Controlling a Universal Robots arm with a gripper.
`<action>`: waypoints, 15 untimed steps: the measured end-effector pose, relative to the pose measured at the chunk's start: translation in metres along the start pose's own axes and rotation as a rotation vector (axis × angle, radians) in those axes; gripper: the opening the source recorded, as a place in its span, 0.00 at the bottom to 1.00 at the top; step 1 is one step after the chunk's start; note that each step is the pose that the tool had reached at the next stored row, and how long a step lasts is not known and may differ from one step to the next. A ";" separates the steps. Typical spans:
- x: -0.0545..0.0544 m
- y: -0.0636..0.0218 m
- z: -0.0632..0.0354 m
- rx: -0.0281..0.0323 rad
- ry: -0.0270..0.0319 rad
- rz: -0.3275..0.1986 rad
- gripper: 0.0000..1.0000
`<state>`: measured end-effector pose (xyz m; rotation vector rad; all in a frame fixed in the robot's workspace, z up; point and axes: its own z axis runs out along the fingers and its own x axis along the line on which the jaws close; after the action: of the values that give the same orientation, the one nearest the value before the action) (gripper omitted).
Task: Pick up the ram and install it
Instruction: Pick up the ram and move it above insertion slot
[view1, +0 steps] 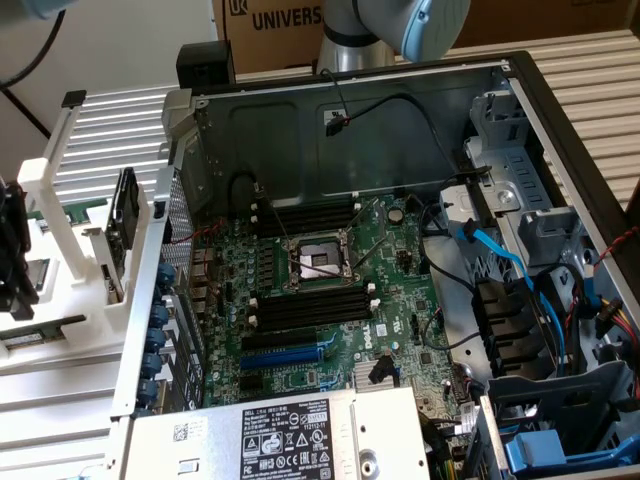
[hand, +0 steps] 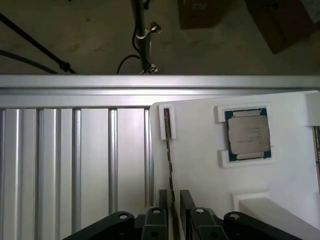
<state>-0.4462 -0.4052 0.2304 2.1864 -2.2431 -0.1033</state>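
The claw (hand: 174, 196), jaws narrowly apart, straddles the ram (hand: 170, 150) standing on edge in the white holder (hand: 200, 170), not visibly gripped, while the motherboard slots (view1: 310, 305) lie empty.

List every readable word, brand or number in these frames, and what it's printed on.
"UNIVERS": on the cardboard box, the rest hidden.
power supply label: print too small to read.
processor: markings too faint to read.
ram: seen edge-on, no text visible.
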 end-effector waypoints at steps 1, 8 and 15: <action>0.000 -0.0009 0.0006 0.0000 -0.0002 0.000 0.24; 0.000 -0.0037 0.0076 -0.0001 -0.0019 -0.004 0.24; 0.001 -0.0040 0.0117 0.0016 0.0023 -0.084 0.24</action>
<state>-0.4429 -0.4054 0.2185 2.2804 -2.1509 -0.0995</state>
